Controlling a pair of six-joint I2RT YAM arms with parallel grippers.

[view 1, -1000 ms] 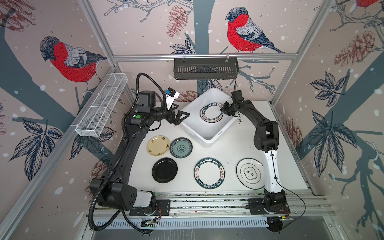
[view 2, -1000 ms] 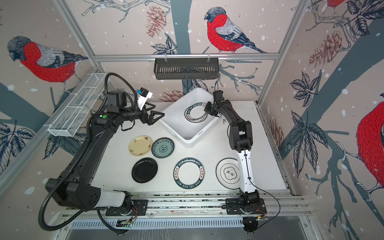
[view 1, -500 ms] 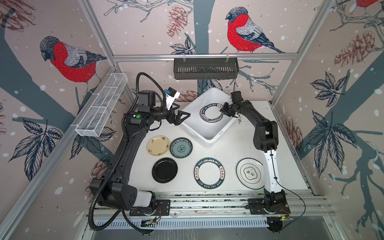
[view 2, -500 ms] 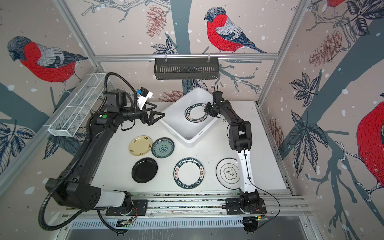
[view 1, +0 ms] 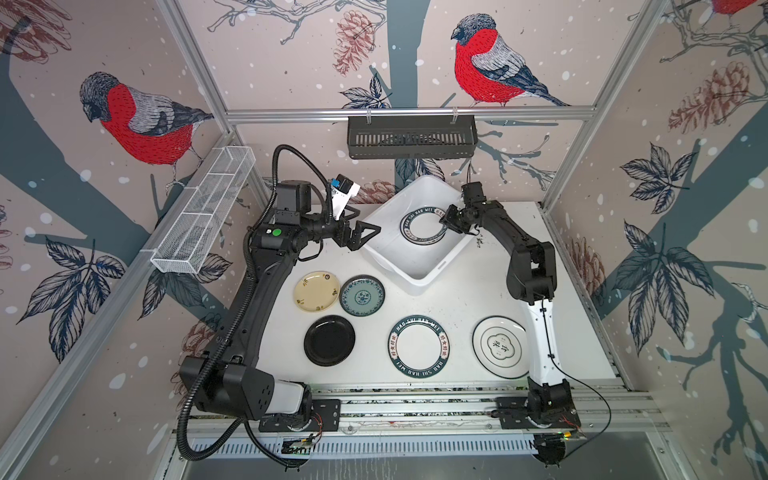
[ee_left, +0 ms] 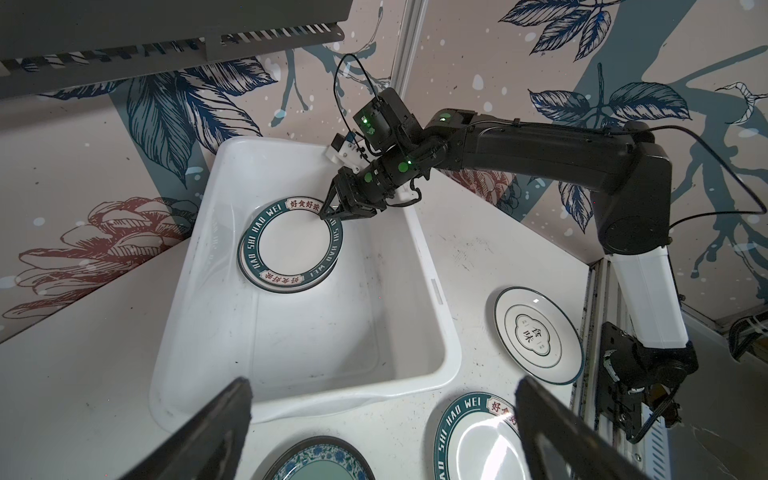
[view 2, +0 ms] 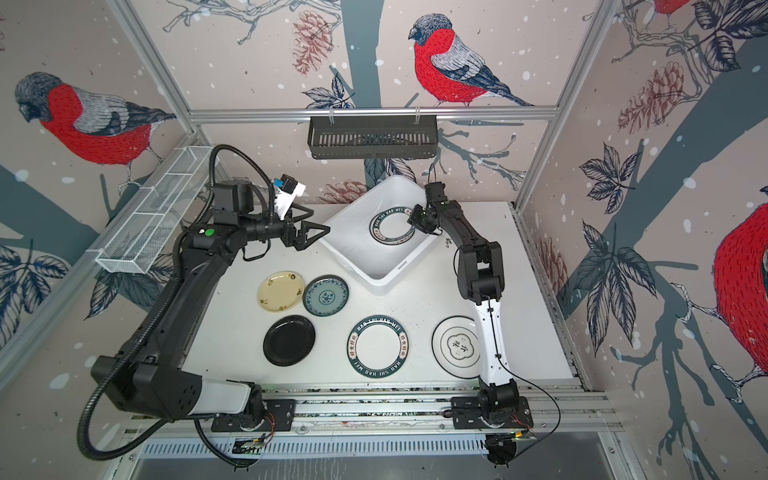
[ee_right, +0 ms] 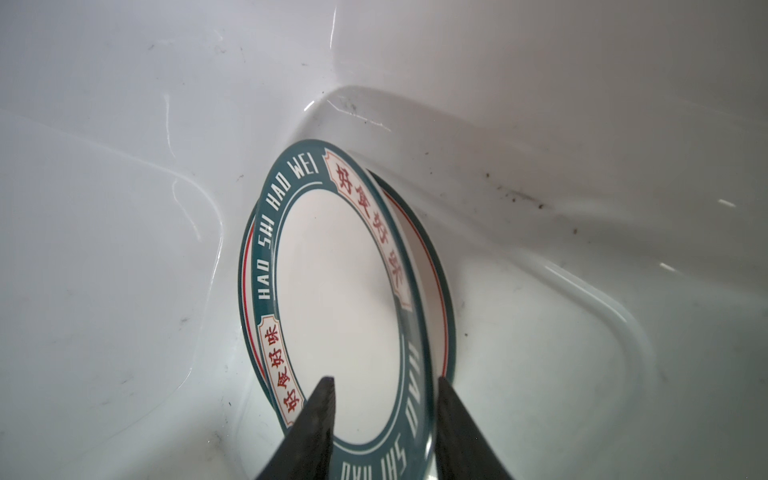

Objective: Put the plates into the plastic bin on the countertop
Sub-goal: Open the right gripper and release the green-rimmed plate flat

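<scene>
White with a dark teal lettered rim, the round plate [view 1: 423, 226] lies inside the large white plastic bin [view 1: 415, 272], stacked slightly off-centre on a second plate [ee_right: 424, 266] edged dark with a thin red line. The right tool [ee_right: 384, 386] reaches in over the bin wall, jaws partly apart and astride the upper plate's rim, one finger over its face, the other outside its edge. It looks let go, though whether a pad brushes the rim I cannot tell. The step in hand, I judge, is the release. Done well, the jaws spread until both fingers stand clear, then the tool draws back up along its own line, so the plate neither slides off its partner nor tips against the wall. Five more sit on the white bench [view 1: 457, 299]: a matching lettered plate [view 1: 419, 346], a white emblem plate [view 1: 500, 347], a black plate [view 1: 329, 340], a teal patterned plate [view 1: 362, 295] and a cream-yellow plate [view 1: 316, 291]. The left tool [view 1: 368, 237] hangs wide open and empty well above the bin's rim.
</scene>
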